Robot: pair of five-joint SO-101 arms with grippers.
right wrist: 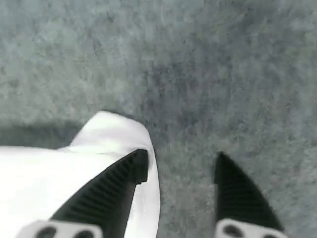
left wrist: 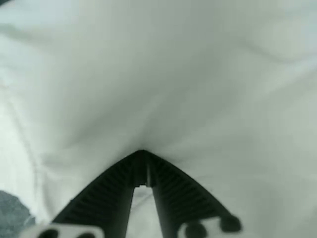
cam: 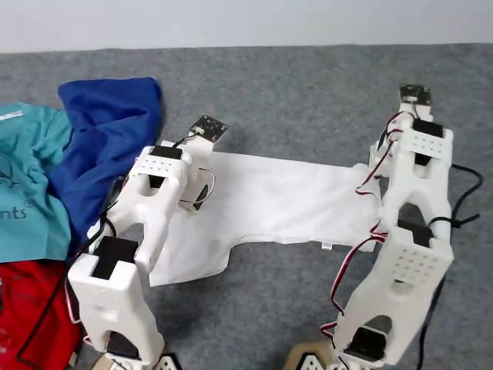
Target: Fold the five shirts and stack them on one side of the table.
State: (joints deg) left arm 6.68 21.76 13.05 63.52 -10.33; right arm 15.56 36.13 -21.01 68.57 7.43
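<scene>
A white shirt [cam: 277,196] lies spread flat across the middle of the grey table. My left arm [cam: 158,185] stands over the shirt's left part. In the left wrist view my left gripper [left wrist: 141,154] is shut on a pinch of the white shirt [left wrist: 158,74], and the cloth puckers at its tips. My right arm [cam: 412,177] stands at the shirt's right edge. My right gripper [right wrist: 182,154] is open. One finger [right wrist: 119,183] rests over a corner of the white shirt [right wrist: 49,168], the other over bare table.
A blue shirt [cam: 108,131] lies crumpled at the back left, partly over a teal shirt [cam: 27,177]. A red shirt [cam: 31,308] sits at the front left corner. Grey carpet-like table surface [cam: 293,92] lies bare behind the white shirt and to the front middle.
</scene>
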